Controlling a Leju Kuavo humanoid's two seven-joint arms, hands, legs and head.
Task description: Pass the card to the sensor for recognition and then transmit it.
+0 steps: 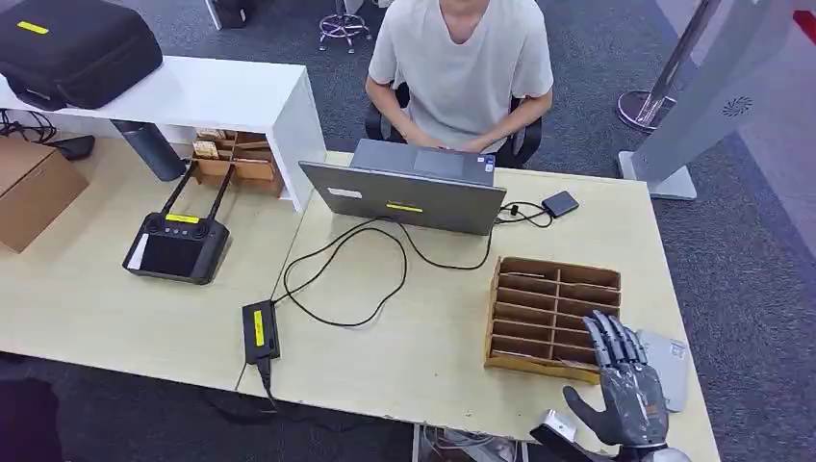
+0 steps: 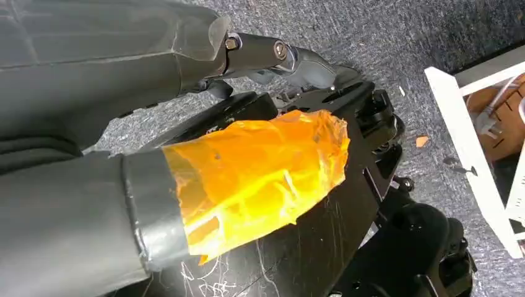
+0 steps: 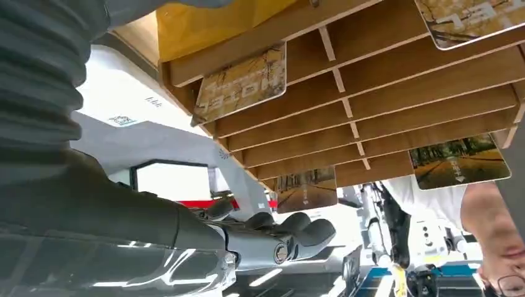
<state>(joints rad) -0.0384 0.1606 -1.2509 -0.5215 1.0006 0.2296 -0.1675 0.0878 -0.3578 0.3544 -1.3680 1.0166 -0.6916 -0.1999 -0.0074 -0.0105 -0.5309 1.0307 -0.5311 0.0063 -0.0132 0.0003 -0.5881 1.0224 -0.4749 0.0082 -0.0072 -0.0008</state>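
Fingers [image 1: 612, 337] of the right hand [image 1: 630, 390] spread, holding nothing, above one wooden card rack [image 1: 550, 306] with seemingly four cards [image 3: 242, 85].

Pale beige laminate worktop [image 1: 115, 298] is showing a plain, unpatterned face. Brown wooden slotted card rack [image 1: 553, 310] is reading warm tan. Rectangular cards [image 3: 242, 83] in its slots are carrying a yellow-brown tree-lined path print. Grey metal-and-plastic right hand [image 1: 625, 390] is showing dark fingers. Grey open laptop [image 1: 409, 188] is wearing a yellow label strip, as is the black power brick [image 1: 260, 331]. Crumpled orange translucent film [image 2: 260, 173] is glowing yellow beside the dark grey left hand [image 2: 272, 59].
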